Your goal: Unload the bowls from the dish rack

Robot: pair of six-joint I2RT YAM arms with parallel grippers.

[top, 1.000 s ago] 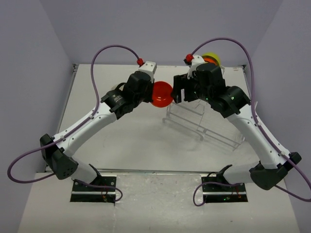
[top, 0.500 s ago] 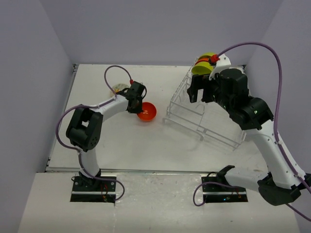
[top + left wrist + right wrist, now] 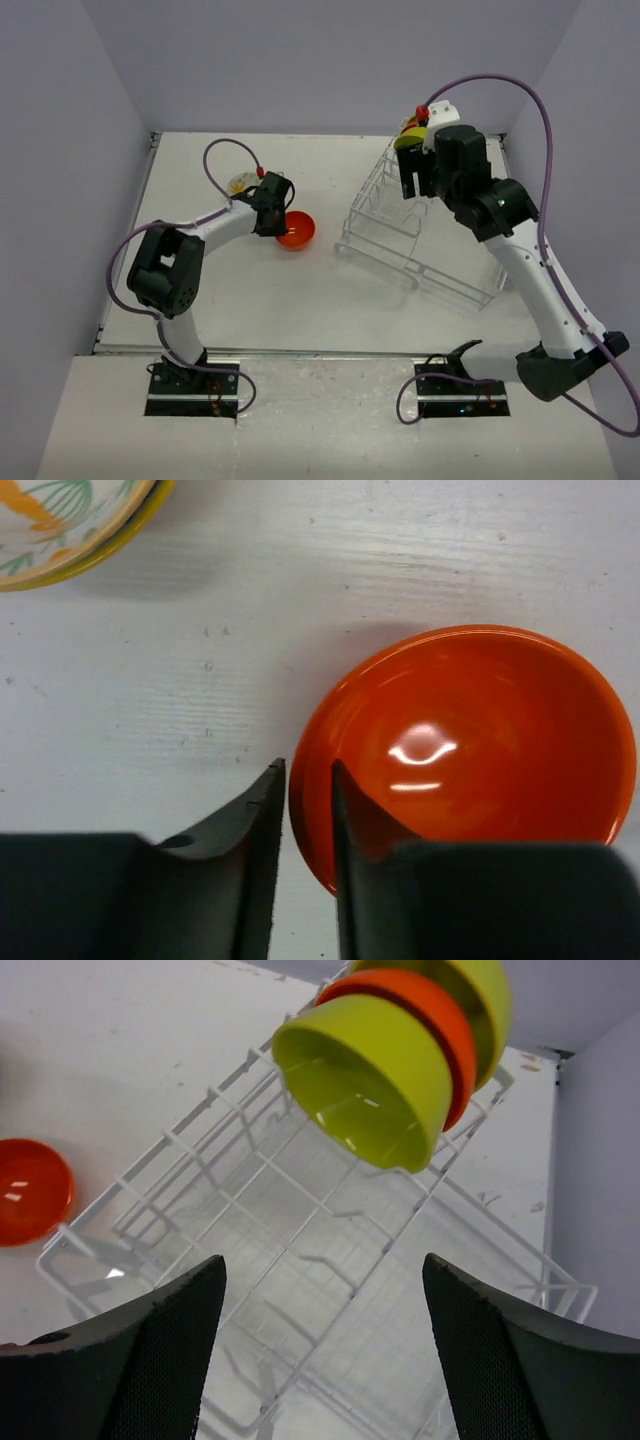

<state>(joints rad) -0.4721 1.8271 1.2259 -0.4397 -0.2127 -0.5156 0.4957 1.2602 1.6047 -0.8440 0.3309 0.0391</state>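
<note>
An orange-red bowl (image 3: 298, 231) sits upright on the table left of the dish rack (image 3: 420, 245). My left gripper (image 3: 277, 221) straddles its near rim, one finger inside and one outside, and is opening to release the bowl (image 3: 470, 745). The cream patterned bowl (image 3: 240, 183) lies behind it and shows in the left wrist view (image 3: 60, 525). My right gripper (image 3: 415, 185) is open and empty above the rack (image 3: 300, 1250). Three bowls stand on edge at the rack's far end: lime-green (image 3: 365, 1075), orange-red (image 3: 435, 1015), lime-green (image 3: 485, 990).
Purple cables loop over both arms. The table's back wall runs just behind the racked bowls (image 3: 410, 135). The rack's lower flat section (image 3: 460, 280) reaches toward the right arm.
My left arm has carried the orange-red bowl away from the rack and down to the table at the left. My right gripper has drawn back to the rack's far end, near the standing bowls.
</note>
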